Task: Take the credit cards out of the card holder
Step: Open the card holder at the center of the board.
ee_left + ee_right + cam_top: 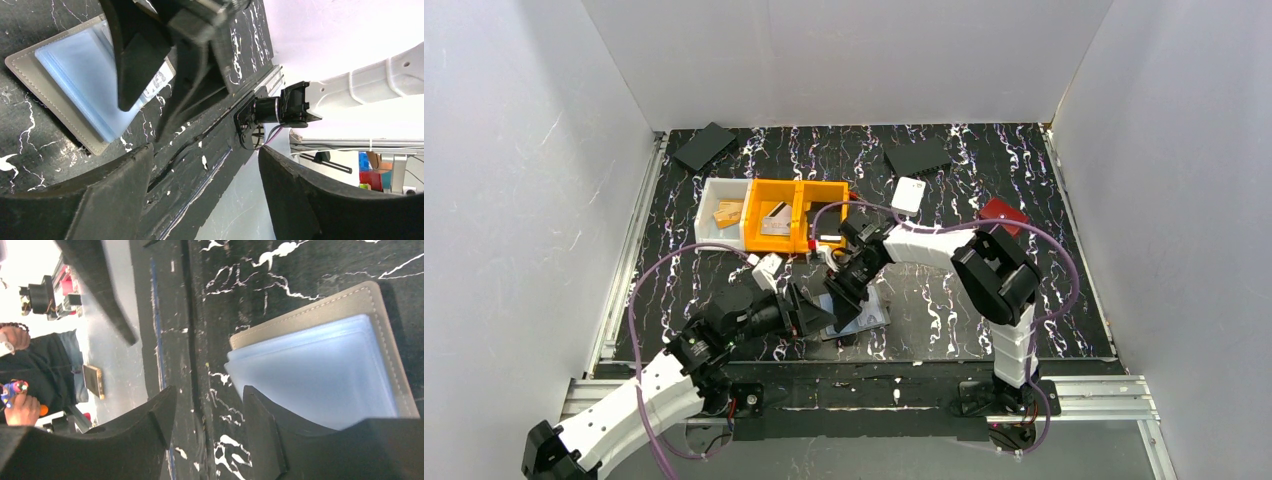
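The card holder [871,312] lies open and flat near the table's front edge, a grey-taupe rim [50,107] around pale blue sleeves [325,365]. A pale printed corner of one of the credit cards [161,81] pokes out of a sleeve beside the right finger. My right gripper [210,402] hangs low over the holder's near-left edge, open, one finger [260,420] overlapping the blue sleeve and nothing between the jaws. My left gripper [205,167] sits just left of the holder, open and empty, pointing along the table edge.
Orange bins [799,215] and a white bin [722,210] with small parts stand behind the grippers. A small white case [908,194], a red wallet [1004,214] and two black pads [705,146] [917,156] lie further back. The table's front rail [864,385] runs close by.
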Tool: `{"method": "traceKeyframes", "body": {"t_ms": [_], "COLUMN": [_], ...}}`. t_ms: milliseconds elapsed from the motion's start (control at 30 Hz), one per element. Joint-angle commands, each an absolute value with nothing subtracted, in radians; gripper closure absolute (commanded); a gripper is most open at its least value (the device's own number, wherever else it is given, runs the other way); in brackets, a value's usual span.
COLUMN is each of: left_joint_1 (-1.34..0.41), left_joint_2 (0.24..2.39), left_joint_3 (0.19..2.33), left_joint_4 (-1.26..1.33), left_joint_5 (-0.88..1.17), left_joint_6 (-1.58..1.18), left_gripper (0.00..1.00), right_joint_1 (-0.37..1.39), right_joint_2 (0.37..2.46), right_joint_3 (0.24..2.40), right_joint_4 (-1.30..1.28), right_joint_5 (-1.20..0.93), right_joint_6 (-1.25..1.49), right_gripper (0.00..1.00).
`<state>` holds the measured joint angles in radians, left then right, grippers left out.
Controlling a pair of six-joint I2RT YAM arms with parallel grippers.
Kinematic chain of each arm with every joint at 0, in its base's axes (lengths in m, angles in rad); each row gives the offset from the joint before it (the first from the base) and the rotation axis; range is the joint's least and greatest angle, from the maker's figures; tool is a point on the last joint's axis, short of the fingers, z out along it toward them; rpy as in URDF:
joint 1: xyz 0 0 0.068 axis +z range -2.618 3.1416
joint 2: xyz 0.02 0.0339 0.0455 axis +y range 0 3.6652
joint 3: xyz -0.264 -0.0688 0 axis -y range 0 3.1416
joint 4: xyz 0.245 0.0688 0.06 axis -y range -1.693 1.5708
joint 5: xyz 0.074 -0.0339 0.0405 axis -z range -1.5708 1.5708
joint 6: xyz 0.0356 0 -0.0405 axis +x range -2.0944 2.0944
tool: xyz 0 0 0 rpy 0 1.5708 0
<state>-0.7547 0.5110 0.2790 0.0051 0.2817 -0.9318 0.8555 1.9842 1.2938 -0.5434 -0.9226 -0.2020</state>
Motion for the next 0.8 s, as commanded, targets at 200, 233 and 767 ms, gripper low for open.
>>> {"method": "traceKeyframes", "body": {"t_ms": [200, 233, 767], "left_joint_1": [-0.753, -0.752, -0.753], "left_joint_2": [0.679, 0.716, 1.338], "left_joint_3": [0.283, 0.286, 0.421], "left_joint_4": [0.271, 0.301, 0.465], "left_joint_5": [0.302, 0.306, 0.285], "left_joint_6": [-0.958, -0.965, -0.983], "left_gripper": [0.36, 0.38, 0.61], "right_joint_1": [0.728, 0.718, 0.553], "right_joint_2": [1.827, 1.817, 1.688], "right_joint_3": [1.241, 1.233, 0.953], "right_joint_4": [-0.655, -0.649, -0.240], "right_joint_5": [-1.059, -1.054, -0.775], "right_joint_6": [-0.403, -0.398, -0.018], "right_gripper": [0.40, 0.40, 0.51]}}
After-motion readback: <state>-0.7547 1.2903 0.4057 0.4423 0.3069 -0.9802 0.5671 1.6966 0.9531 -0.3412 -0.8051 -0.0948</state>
